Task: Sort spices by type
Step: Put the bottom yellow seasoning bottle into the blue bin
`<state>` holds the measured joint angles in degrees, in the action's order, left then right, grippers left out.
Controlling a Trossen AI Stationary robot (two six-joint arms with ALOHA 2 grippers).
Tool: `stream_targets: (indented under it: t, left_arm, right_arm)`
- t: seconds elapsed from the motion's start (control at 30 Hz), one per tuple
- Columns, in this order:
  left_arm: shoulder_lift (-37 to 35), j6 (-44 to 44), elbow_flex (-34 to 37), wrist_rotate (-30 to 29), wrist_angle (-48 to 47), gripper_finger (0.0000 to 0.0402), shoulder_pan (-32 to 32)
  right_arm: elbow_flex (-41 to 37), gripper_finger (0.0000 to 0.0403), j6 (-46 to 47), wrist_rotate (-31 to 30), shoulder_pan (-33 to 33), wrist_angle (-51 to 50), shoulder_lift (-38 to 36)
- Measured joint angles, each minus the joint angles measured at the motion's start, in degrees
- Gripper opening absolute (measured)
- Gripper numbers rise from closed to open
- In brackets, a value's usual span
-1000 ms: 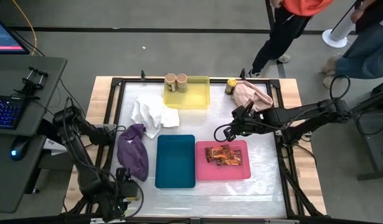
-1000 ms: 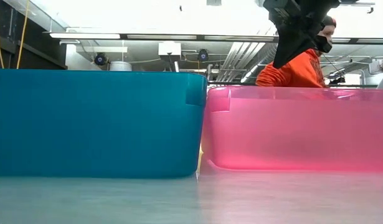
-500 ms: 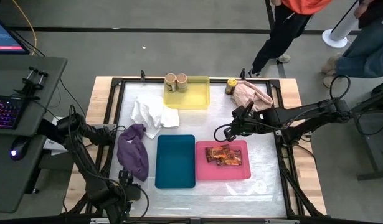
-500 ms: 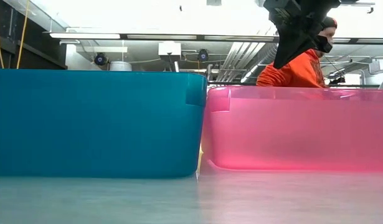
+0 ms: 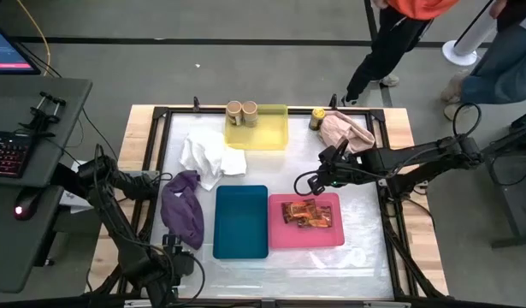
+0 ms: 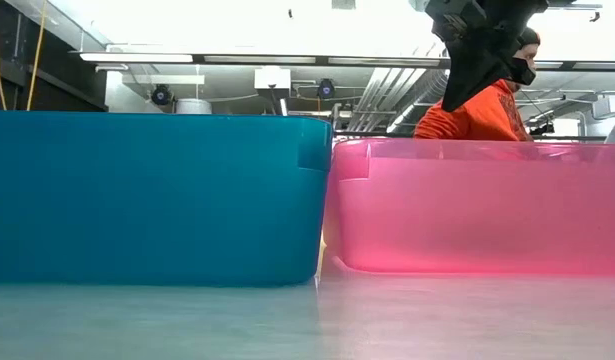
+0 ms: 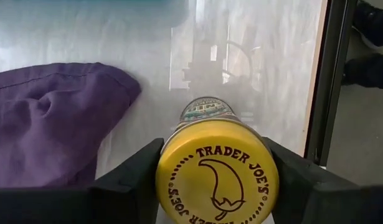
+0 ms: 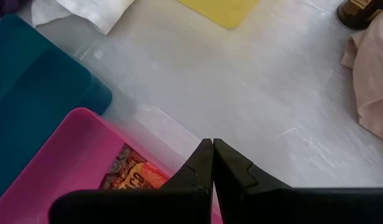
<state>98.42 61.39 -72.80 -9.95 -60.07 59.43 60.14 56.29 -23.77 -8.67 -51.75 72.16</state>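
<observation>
A jar with a yellow lid stands on the table near the front left corner, beside the purple cloth. My left gripper is over it, shut on it. Two jars with tan lids stand in the yellow tray. Another jar with a yellow lid stands by the pink cloth. Orange-red packets lie in the pink tray. My right gripper hangs shut above the table, just beyond the pink tray's far edge. My left gripper has the jar's yellow lid pinched between its two fingers, one finger on each side of the lid's rim. The fingers come from above, pointing steeply down. Whether the jar's base rests on the table is hidden by the lid.
An empty teal tray sits between the purple cloth and the pink tray. A white cloth lies left of the yellow tray. The table's black frame runs close to the held jar. People stand beyond the far edge.
My left gripper has sunk a little toward the table at the front left corner, and is still moving. My right gripper has not moved.
</observation>
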Motion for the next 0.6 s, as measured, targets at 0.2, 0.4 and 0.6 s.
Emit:
stream_targets:
  t: [0.2,0.4,0.6]
  left_arm:
    - [-5.19,-4.35,-1.11,0.96,-1.56,0.0195,-3.60]
    - [-14.36,-15.84,-9.96,-7.95,-13.36,0.0199,-13.34]
    - [-15.67,-33.92,-15.21,-8.20,-13.32,0.0198,-32.36]
  right_arm:
    - [0.00,0.0000,-0.49,0.00,0.00,0.00,0.00]
    - [0.00,0.0000,-0.82,0.67,0.00,0.05,0.00]
    - [0.00,0.0000,2.29,1.76,0.00,0.09,0.00]
